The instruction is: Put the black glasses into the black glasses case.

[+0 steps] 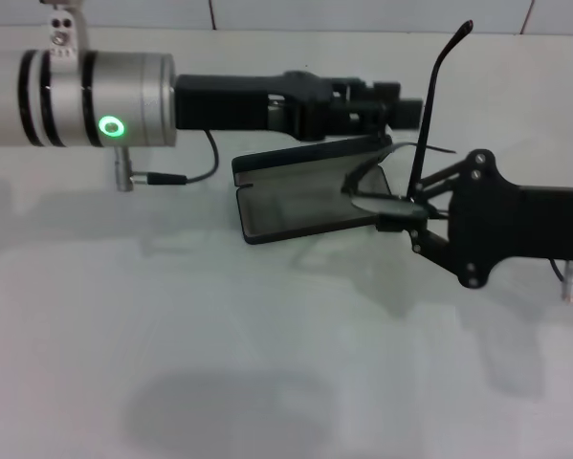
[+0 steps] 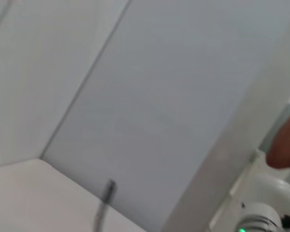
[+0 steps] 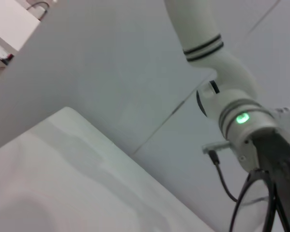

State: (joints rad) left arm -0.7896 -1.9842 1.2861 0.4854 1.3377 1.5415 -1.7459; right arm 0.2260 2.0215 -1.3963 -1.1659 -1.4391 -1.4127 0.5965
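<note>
The black glasses case lies open at mid-table, its lid raised behind the grey-lined tray. My right gripper reaches in from the right and is shut on the black glasses. It holds them over the right end of the case, one lens low over the tray and one temple arm sticking straight up. The thin frame also shows in the right wrist view. My left gripper stretches across from the left, well above the lid and not touching it.
The white table spreads in front of the case. A tiled wall stands behind it. The left arm's silver wrist with a green light and its cable hang over the table's back left.
</note>
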